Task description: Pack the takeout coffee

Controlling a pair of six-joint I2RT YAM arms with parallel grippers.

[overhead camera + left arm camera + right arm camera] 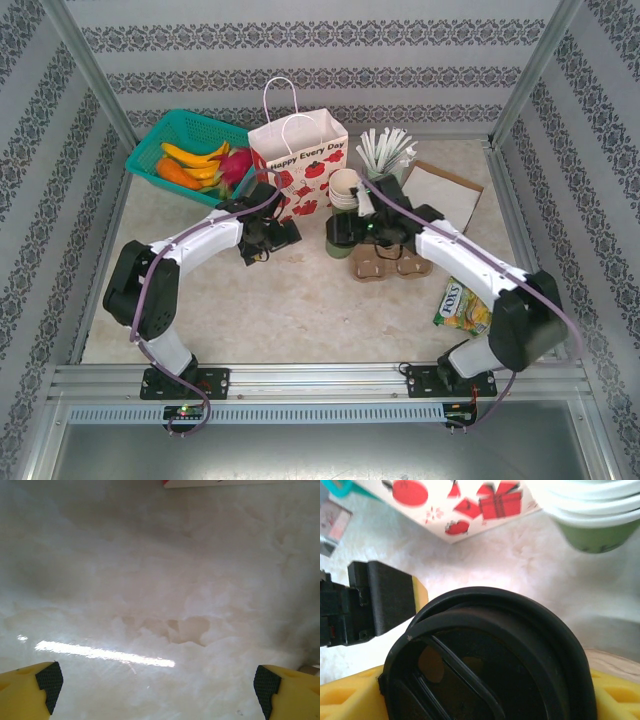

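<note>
Two grippers in view | left gripper point(160, 682) is hanging over the table point(150, 580), fingers wide apart | right gripper point(480, 700) is straddling the takeout coffee point(490, 655), its black lid hiding the contact, so I cannot tell whether it is clamping | takeout coffee is just beside the carrier tray point(388, 264), outside it

Black cup lid point(490, 665) btwn yellow fingers point(350, 700) (gift bag point(455, 505) behind).

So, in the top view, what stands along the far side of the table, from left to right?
First the teal basket of fruit → gift bag → stack of pale cups → white straws → flat paper sheet.
</note>
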